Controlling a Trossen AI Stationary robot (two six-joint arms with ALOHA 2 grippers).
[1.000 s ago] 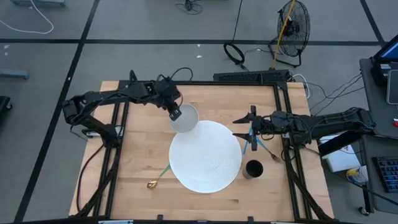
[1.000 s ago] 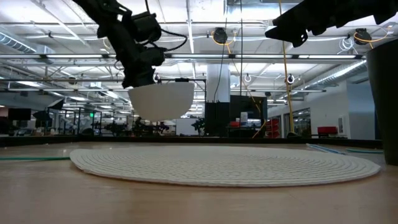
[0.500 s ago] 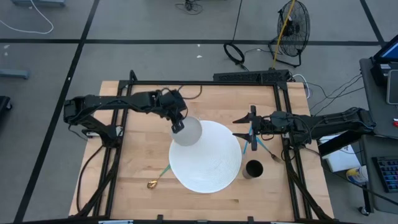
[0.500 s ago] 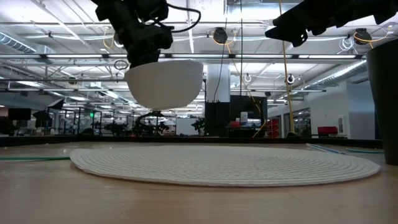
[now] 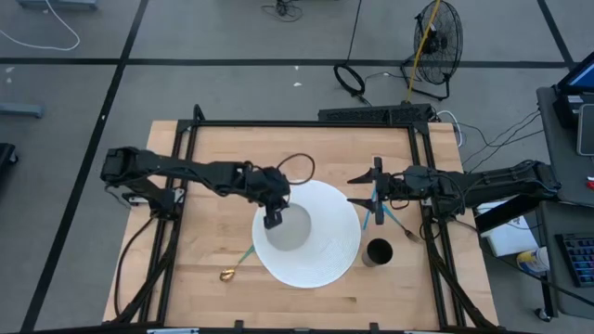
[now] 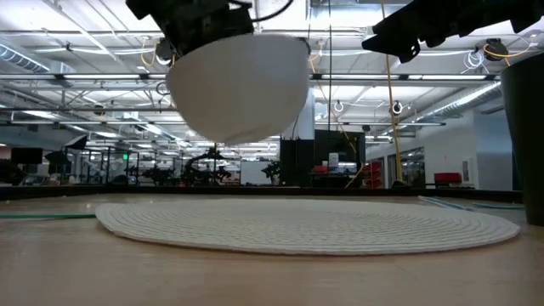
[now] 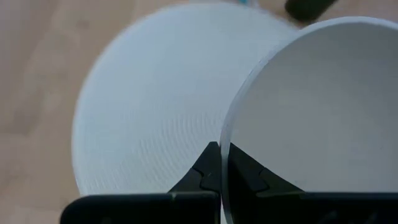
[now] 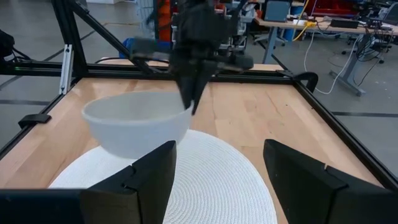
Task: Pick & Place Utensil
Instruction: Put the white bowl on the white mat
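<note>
Left gripper (image 5: 273, 219): pinched on the rim of one white bowl (image 5: 289, 228), held above one round white mat (image 5: 320, 243).
Right gripper (image 5: 362, 189): fingers spread, beside the mat.
Utensils: one gold spoon (image 5: 236, 263) on the table (image 5: 213, 237), one dark cup (image 5: 378, 251).

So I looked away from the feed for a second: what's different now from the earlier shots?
The left gripper, jaws shut on the rim of the white bowl, has carried it from the placemat's far left edge to above the middle of the round white placemat, still clear of it. Unchanged: the right gripper open beside the mat, the dark cup, and the gold spoon.
</note>
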